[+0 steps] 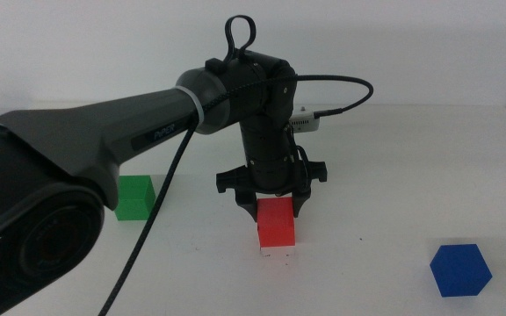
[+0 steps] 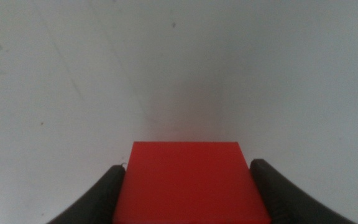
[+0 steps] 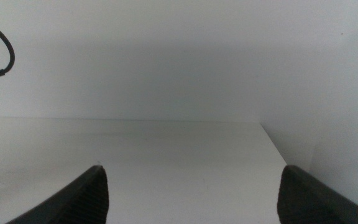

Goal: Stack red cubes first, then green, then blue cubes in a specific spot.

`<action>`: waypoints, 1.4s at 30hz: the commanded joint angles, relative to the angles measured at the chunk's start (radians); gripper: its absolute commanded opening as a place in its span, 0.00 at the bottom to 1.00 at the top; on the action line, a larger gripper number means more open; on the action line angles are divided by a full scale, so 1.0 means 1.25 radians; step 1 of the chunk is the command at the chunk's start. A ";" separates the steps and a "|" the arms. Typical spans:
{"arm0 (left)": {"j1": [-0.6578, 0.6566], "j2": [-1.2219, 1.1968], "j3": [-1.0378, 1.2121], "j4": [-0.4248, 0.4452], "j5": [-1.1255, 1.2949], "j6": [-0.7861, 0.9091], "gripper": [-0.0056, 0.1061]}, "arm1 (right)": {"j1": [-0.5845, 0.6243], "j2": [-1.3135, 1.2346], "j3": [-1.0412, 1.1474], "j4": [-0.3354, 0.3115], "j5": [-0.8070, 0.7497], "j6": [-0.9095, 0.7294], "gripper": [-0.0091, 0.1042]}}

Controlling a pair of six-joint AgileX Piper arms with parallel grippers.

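My left gripper (image 1: 273,209) reaches down at the table's middle, its jaws against both sides of the red cube (image 1: 276,223). The cube sits low, at or just above the white tabletop. In the left wrist view the red cube (image 2: 191,183) fills the gap between the two dark jaws, with a few faint specks (image 2: 173,25) on the white surface beyond. The green cube (image 1: 134,196) stands to the left, partly behind the left arm. The blue cube (image 1: 460,269) lies at the front right. My right gripper (image 3: 191,196) is open and empty, out of the middle view.
The left arm's thick link (image 1: 77,167) and its black cable (image 1: 148,228) cross the left half of the table. A small white connector (image 1: 306,118) hangs behind the wrist. The table's far edge (image 1: 429,107) meets a white wall.
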 commanded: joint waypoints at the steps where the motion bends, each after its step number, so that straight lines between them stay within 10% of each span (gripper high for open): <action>1: -0.006 0.006 -0.007 -0.002 -0.010 -0.011 0.03 | -0.003 -0.004 0.002 -0.006 -0.009 -0.003 0.90; 25: -0.007 0.041 -0.005 -0.027 -0.037 0.018 0.06 | -0.003 -0.004 0.002 -0.006 -0.009 -0.003 0.90; 42: -0.007 0.041 -0.005 0.022 -0.034 0.045 0.86 | -0.003 -0.004 0.002 -0.006 -0.009 -0.003 0.90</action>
